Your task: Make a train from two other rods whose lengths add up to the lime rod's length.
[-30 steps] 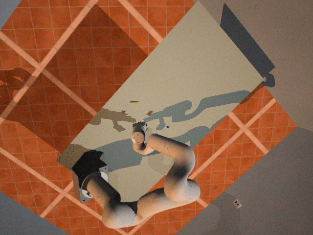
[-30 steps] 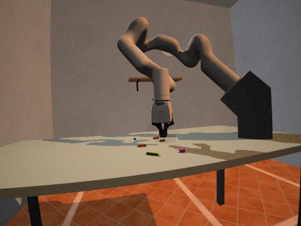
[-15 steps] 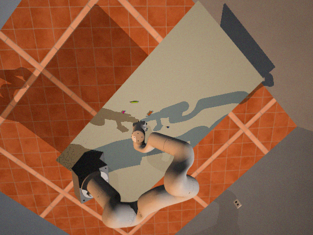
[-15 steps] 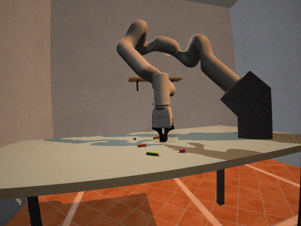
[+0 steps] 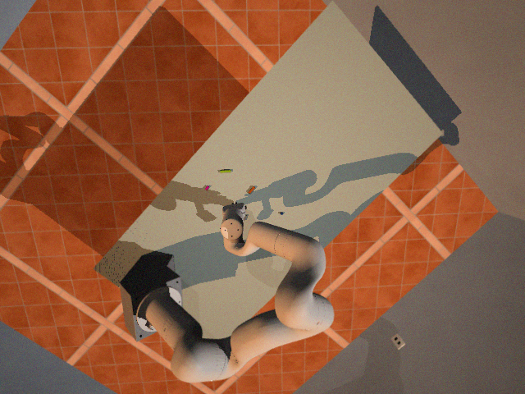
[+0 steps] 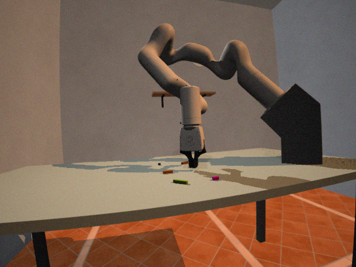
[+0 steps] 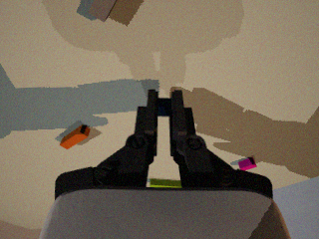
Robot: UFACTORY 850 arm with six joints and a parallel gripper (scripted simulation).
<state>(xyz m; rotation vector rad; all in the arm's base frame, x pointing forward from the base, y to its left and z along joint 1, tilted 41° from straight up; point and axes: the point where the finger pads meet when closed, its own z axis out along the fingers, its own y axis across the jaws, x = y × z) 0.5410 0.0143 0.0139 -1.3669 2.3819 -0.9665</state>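
Keeping the narrowed black two-finger gripper (image 5: 235, 203) (image 6: 192, 166) (image 7: 163, 104) upright, it should ease its pinched small blue block-shaped rod (image 7: 163, 107) down flat, then release gently

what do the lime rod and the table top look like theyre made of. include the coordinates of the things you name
The lime rod (image 5: 225, 171) (image 6: 180, 182) (image 7: 165, 183): perhaps painted wood or plastic, given its even colour and crisp edges. The table top (image 5: 321, 106) (image 6: 86, 195): possibly matt laminate or painted board, pale and showing no grain or glare.

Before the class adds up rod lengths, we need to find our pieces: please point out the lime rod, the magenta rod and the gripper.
Lime rod (image 5: 225, 171) (image 6: 180, 182) (image 7: 165, 183): top, exterior and wrist; its side.
Magenta rod (image 5: 207, 187) (image 6: 215, 178) (image 7: 246, 164): same views; its side.
Gripper (image 6: 193, 166) (image 7: 163, 104): exterior and wrist; between fingertips.
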